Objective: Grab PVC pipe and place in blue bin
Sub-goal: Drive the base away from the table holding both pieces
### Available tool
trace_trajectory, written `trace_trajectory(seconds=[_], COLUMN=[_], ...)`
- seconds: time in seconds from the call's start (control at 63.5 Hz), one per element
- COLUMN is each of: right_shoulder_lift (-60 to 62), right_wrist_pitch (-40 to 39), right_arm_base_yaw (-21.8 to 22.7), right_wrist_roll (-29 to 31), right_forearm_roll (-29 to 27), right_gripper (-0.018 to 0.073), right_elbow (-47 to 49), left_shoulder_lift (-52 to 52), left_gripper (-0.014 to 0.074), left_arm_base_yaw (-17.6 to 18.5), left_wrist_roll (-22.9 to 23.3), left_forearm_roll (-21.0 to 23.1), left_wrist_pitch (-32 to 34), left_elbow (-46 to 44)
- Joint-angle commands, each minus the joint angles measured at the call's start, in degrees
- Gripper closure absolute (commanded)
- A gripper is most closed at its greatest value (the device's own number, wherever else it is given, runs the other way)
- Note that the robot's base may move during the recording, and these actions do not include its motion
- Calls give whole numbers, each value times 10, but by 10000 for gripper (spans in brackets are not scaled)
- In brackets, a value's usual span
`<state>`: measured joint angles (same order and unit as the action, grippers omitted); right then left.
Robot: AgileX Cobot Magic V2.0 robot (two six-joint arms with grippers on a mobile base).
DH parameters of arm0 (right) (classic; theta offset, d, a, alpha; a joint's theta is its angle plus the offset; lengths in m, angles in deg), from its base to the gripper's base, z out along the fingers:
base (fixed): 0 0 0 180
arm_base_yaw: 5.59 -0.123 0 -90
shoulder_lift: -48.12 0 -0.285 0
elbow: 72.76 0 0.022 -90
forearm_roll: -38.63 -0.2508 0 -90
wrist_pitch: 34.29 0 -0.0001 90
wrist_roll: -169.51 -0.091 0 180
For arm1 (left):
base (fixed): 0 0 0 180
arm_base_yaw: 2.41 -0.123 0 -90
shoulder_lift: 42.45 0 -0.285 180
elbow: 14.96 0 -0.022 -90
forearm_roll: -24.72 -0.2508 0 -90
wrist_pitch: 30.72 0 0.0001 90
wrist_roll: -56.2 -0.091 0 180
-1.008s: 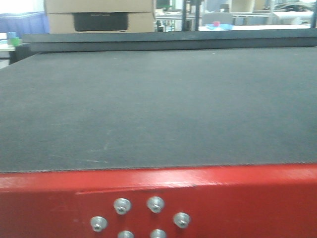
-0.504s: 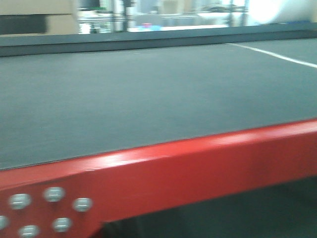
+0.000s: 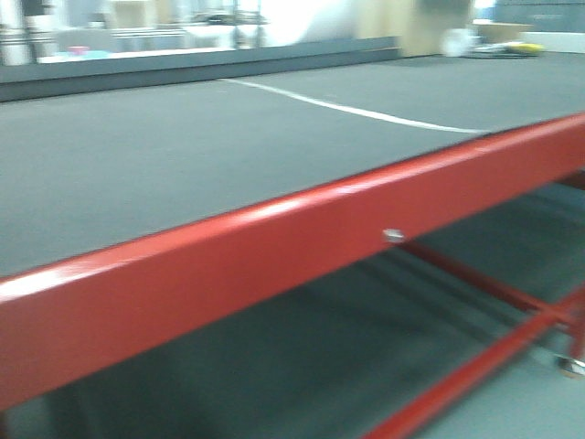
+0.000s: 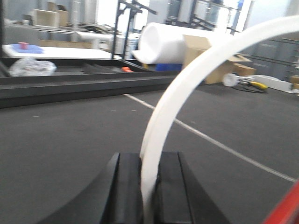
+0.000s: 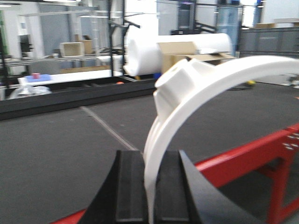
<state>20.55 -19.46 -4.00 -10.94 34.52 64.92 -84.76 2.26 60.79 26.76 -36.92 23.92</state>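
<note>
Left end effector (image 4: 148, 161): closed on the PVC pipe, black fingers pinching one end of the strap
PVC pipe (image 4: 187, 79): white half-ring rising from the left grip and arching up to the right, clear of the counter; held by its end, probably so the curve hangs free for release
Right end effector (image 5: 149, 161): closed on a second white half-ring (image 5: 210, 86), gripped the same way; a moulded block shows near its upper arc
Counter (image 3: 137, 155): dark grey mat crossed by a white line (image 3: 366, 112), red frame rail (image 3: 228, 265) along the near edge
Blue bin: not identifiable in any view
Surroundings: white roll (image 4: 163, 42) and cardboard box (image 4: 205, 58) beyond the counter, well apart from both grips
Obstructions: none seen near either strap; the red frame rail is judged the likeliest snag if a strap is lowered at the edge
</note>
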Motion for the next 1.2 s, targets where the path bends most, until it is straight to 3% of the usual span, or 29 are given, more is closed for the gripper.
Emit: trace_trajectory(seconds=[0.0, 1.181], right_shoulder_lift=[2, 2], right_wrist_pitch=[-15, -15], right_arm_base_yaw=[-1, -1], right_wrist_roll=[5, 5], right_forearm_roll=[3, 3], right_gripper=[728, 728], right_elbow=[0, 0], left_shoulder_lift=[4, 4], left_gripper=[707, 707], left_arm_base_yaw=[-2, -2], left_wrist_roll=[1, 1], left_forearm_roll=[-1, -1], left_wrist_pitch=[12, 12], left_elbow=[-2, -2])
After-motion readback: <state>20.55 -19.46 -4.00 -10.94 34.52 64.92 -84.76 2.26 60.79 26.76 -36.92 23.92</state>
